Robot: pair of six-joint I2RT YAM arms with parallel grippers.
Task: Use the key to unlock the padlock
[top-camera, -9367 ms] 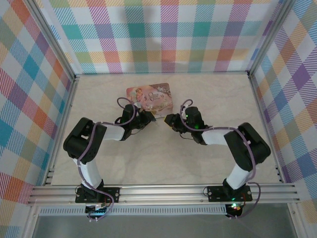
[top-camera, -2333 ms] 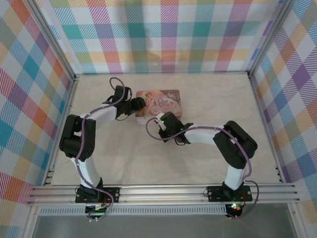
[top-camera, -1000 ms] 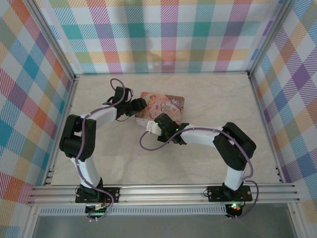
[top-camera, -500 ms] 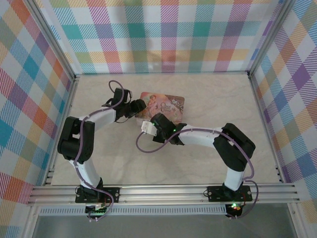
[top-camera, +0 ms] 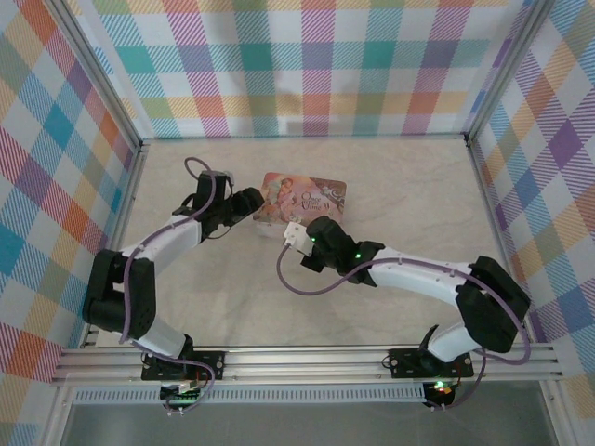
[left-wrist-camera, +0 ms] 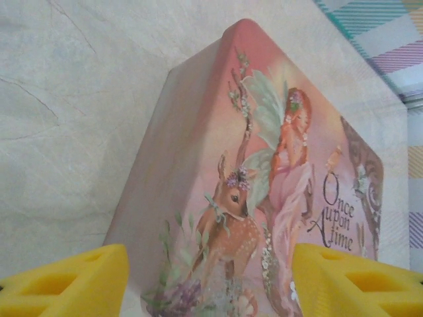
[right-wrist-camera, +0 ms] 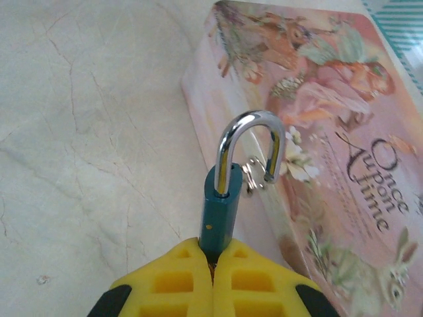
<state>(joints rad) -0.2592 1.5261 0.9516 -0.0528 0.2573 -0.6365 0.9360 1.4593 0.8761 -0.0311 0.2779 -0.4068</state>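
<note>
Padlock, small, teal-bodied metal with a silvery shackle (right-wrist-camera: 220, 198), sits pinched by its base between the clamped fingers of the right gripper (right-wrist-camera: 213, 257), just beside the pink illustrated rectangular tin (right-wrist-camera: 317, 119). One shackle leg appears free of the body, so the unlocking looks done. The left gripper (left-wrist-camera: 208, 281) has its fingers spread wide astride the tin's end.

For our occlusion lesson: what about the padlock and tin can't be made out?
padlock lower body, keyhole: right wrist view, buried inside right gripper.
shackle tip versus ring: same view, too small to tell if linked.
tin near end: left wrist view, cut by bottom edge.
</note>
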